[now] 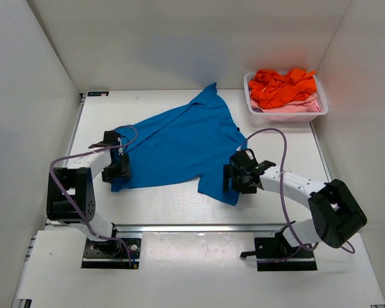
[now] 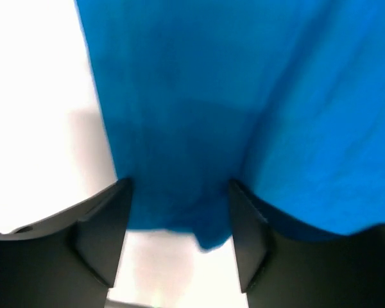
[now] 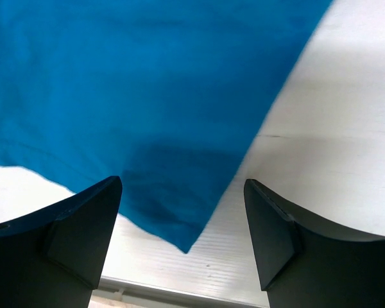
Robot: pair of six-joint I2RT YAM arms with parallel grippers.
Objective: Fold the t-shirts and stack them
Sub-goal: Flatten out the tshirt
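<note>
Fabric soft, rumpled (blue t-shirt, spread wide), left gripper and right gripper jaws both apart.

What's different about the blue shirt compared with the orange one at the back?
The blue t-shirt lies spread out on the table; the orange t-shirt sits crumpled in the white basket. The blue one lies by itself, while the orange one rests on pink cloth. The blue one shows its outline; the orange one's shape is lost in bunched folds. Both are plain, bright cloth, and neither is folded yet.
</note>
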